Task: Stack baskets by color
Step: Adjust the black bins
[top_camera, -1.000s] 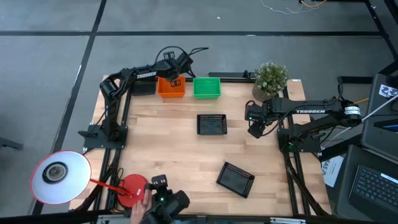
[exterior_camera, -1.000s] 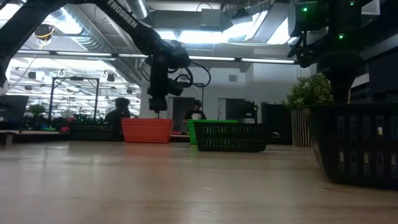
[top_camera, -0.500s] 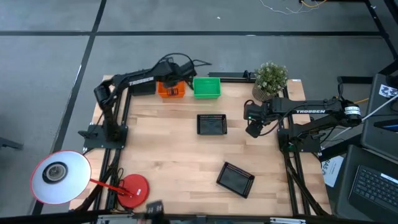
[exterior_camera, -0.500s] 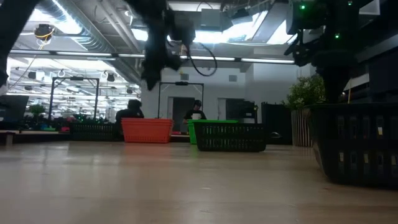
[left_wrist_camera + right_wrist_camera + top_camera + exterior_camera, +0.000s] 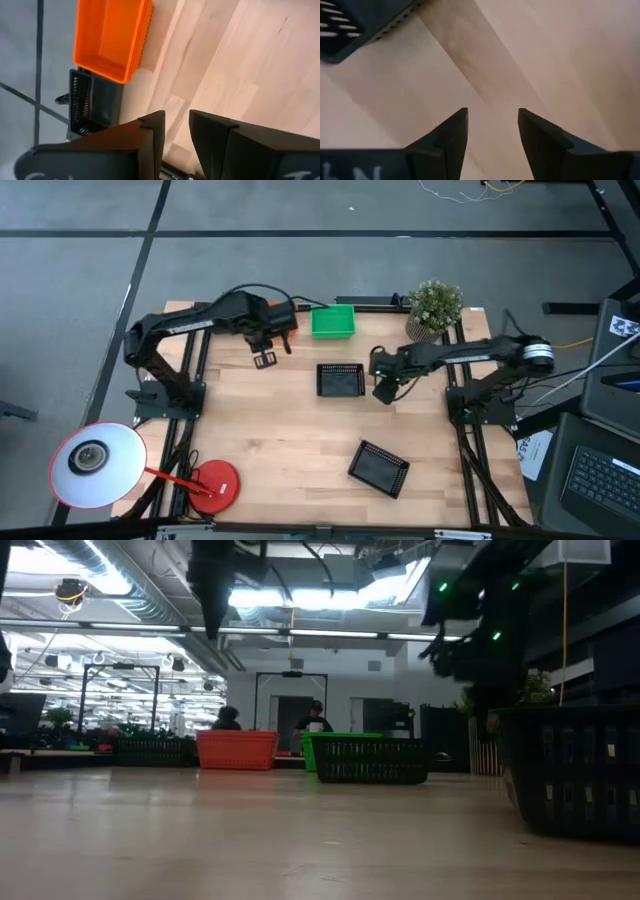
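The right gripper [image 5: 384, 392], jaws apart and empty, hung just beside a black basket [image 5: 340, 380] mid-counter. It could bump and push that basket away. The left gripper [image 5: 266, 360], jaws slightly apart, held nothing.

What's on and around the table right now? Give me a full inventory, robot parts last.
orange basket: one, far-left edge of table, partly under the left arm in the high view
green basket: one, far edge, middle
black baskets: three; one beside the orange basket, one mid-table, one tilted near the front
potted plant: one, green, far-right corner
lamp: one, white shade, red base, front-left
people: two, seated far behind the table
left pincer: open, empty, raised near the orange basket
right pincer: open, empty, right of the mid-table black basket
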